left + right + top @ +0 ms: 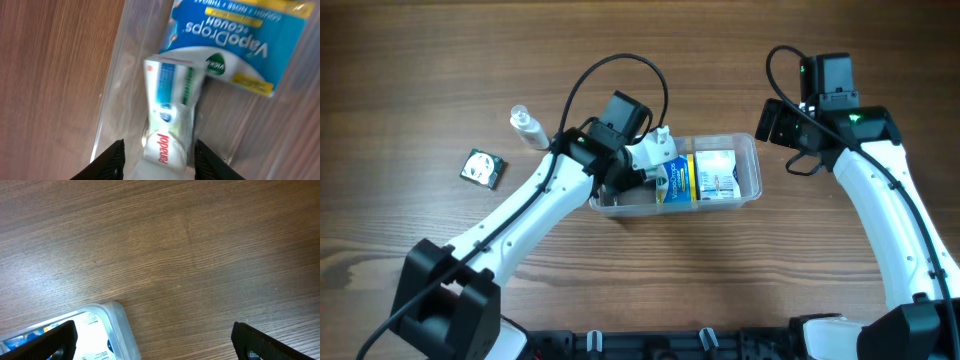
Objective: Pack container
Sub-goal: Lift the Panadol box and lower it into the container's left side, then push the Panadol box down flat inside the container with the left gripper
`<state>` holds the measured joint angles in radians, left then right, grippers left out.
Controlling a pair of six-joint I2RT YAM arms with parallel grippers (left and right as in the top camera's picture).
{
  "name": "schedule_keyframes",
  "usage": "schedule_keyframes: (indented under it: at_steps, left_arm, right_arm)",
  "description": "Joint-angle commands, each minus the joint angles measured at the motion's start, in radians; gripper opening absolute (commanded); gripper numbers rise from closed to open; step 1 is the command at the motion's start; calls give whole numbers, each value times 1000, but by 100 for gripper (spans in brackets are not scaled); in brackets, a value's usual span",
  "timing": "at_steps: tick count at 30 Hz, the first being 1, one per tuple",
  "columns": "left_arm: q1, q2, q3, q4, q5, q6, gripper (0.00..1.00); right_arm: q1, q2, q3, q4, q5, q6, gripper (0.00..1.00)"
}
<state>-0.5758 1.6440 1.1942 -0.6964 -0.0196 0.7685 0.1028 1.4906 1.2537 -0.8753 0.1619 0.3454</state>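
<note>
The clear plastic container (750, 175) lies at the table's centre. It holds a blue VapoDrops pack (680, 178) and a white box (717, 175). My left gripper (652, 172) reaches into the container's left end. In the left wrist view its fingers (159, 160) are open on either side of a white Panadol box (170, 120). The box lies on the container floor (112, 100) against the VapoDrops pack (225, 40). My right gripper (775, 120) is wide open and empty (155, 345). It hovers over the bare table just beyond the container's right corner (122, 325).
A small clear bottle (528, 126) lies on the table at the left. A small dark packet (483, 168) lies further left. The left arm's cable loops above the container's left end.
</note>
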Motion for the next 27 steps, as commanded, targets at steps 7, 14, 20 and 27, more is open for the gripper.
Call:
schedule_keyframes:
  at_steps: [7,14,20,27]
  left_arm:
    - [-18,20,10,-18,-11,-1,47]
    - [-57,21,10,42,65,-233,29]
    - [-56,27,10,177,43,-749,13]
    - [-56,98,0,198,-61,-1046,11]
  right_arm:
    - [-4,12,10,3,14,-4,100]
    - [-4,12,10,3,14,-5,100]
    - [-4,12,10,3,14,-5,100]
    - [-4,12,10,3,14,-4,100]
